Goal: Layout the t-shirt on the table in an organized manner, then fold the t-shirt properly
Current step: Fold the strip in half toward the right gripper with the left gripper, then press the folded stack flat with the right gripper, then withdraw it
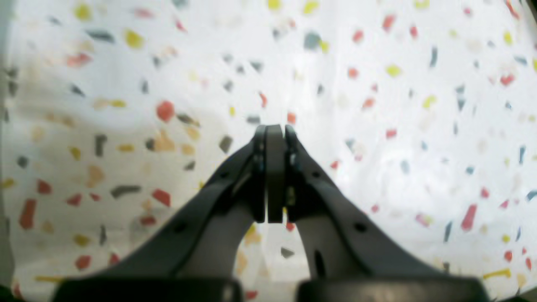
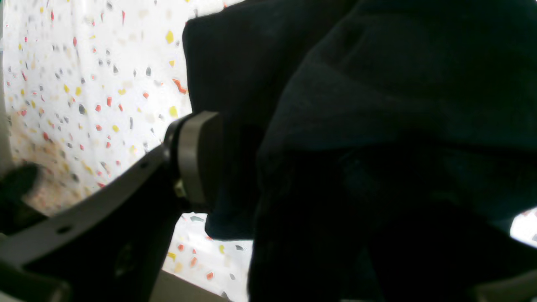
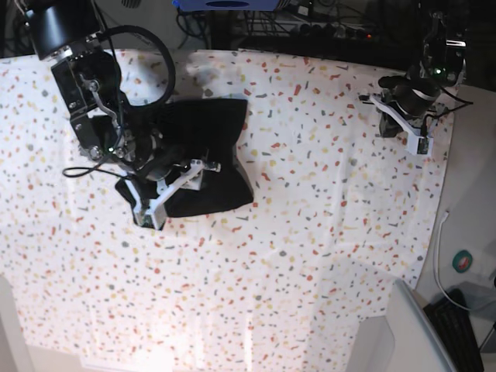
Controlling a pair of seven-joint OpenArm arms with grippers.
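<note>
White cable (image 3: 439,256) beside green disc (image 3: 464,261) (floor).

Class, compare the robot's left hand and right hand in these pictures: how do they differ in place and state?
1. The left hand has its jaws pressed shut on nothing; the right hand stands open.
2. The left hand hovers over bare table near the far edge; the right hand is at the t-shirt, with black fabric draped before it.
Both are dark, two-fingered hands above the same speckled cloth.
</note>
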